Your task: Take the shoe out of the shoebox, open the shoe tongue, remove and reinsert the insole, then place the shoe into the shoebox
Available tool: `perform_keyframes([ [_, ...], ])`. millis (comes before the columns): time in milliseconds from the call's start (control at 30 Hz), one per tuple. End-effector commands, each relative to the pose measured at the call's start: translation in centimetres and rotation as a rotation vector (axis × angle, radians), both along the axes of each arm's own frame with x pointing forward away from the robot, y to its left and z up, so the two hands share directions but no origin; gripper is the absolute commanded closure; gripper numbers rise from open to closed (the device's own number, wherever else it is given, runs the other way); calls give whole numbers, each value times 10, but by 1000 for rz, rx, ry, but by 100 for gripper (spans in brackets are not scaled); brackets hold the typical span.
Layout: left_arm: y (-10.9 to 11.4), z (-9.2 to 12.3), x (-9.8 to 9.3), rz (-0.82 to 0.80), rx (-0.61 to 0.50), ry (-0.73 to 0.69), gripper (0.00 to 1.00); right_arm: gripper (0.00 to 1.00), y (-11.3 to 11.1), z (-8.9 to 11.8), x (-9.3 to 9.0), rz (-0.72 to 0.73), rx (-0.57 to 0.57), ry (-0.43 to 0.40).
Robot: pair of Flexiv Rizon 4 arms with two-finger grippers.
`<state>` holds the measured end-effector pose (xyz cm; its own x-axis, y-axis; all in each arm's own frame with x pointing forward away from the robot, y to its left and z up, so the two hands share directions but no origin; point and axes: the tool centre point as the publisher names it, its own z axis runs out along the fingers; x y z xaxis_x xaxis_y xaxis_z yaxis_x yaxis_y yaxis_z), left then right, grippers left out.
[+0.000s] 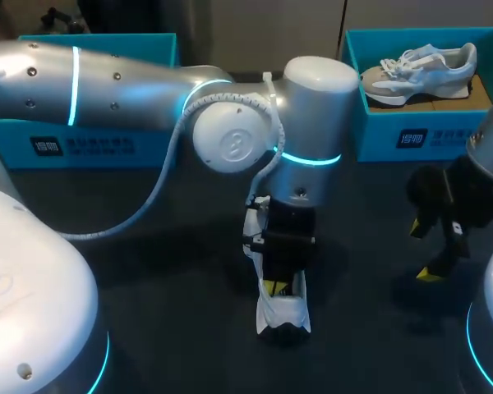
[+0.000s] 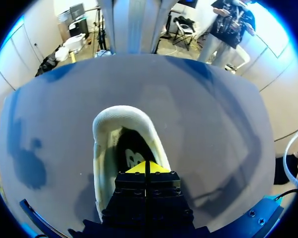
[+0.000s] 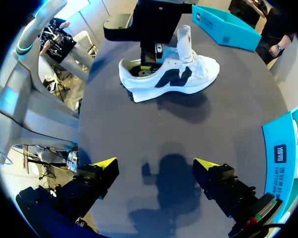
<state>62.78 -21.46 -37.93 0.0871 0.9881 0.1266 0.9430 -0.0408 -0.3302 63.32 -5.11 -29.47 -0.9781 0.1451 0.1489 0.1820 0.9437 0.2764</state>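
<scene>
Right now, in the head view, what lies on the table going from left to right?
First the teal box → white shoe on the table → teal shoebox holding a second shoe.

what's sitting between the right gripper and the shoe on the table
Nothing visible: only bare table lies between the open right gripper and the shoe. The left gripper is down in the shoe's opening.
</scene>
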Motion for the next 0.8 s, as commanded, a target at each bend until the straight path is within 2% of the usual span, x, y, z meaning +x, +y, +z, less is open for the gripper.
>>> perform_keyframes([
  [33, 3, -17, -5, 22, -27, 1, 100, 0, 0, 0, -1, 0, -1, -1],
  [300, -1, -20, -3, 60, -73, -24, 100, 0, 0, 0, -1, 0, -1, -1],
  [467, -3, -4, -1, 45, -92, -25, 100, 0, 0, 0, -1, 0, -1, -1],
  [667, -4, 13, -1, 0, -68, -32, 100, 0, 0, 0, -1, 0, -1, -1],
  [800, -3, 8, -6, -41, -22, -25, 100, 0, 0, 0, -1, 0, -1, -1],
])
